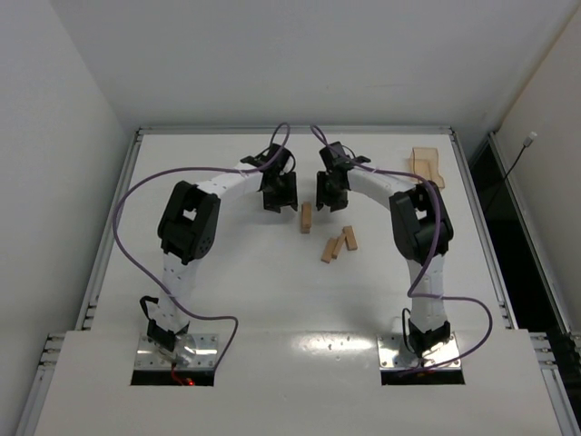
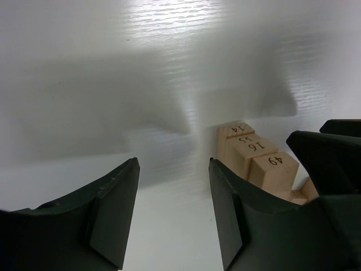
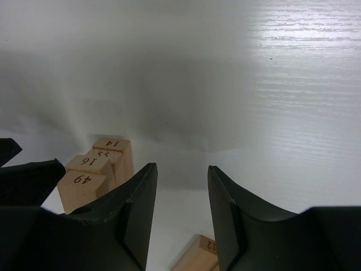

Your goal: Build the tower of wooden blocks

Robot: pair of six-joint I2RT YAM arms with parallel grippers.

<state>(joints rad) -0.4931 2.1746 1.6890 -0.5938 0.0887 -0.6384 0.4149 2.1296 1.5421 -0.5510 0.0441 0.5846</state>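
The wood block tower [image 1: 307, 218] is a short stack of light-tan blocks between my two grippers. Its end faces carry printed numbers. The left wrist view has the tower [image 2: 248, 155] to the right of my right finger, outside the jaws. The right wrist view has the tower [image 3: 93, 169] to the left of my left finger. My left gripper [image 1: 278, 203] [image 2: 173, 166] is open with only bare table between its fingers. Less open but just as empty is my right gripper [image 1: 327, 202] [image 3: 181, 169]. Three loose blocks [image 1: 339, 243] lie near the tower, and one loose block [image 3: 197, 257] shows below the right jaws.
A shallow tan tray [image 1: 427, 165] lies at the back right corner. A raised rim [image 1: 465, 173] borders the white table. The purple cables [image 1: 136, 186] loop out beside both arms.
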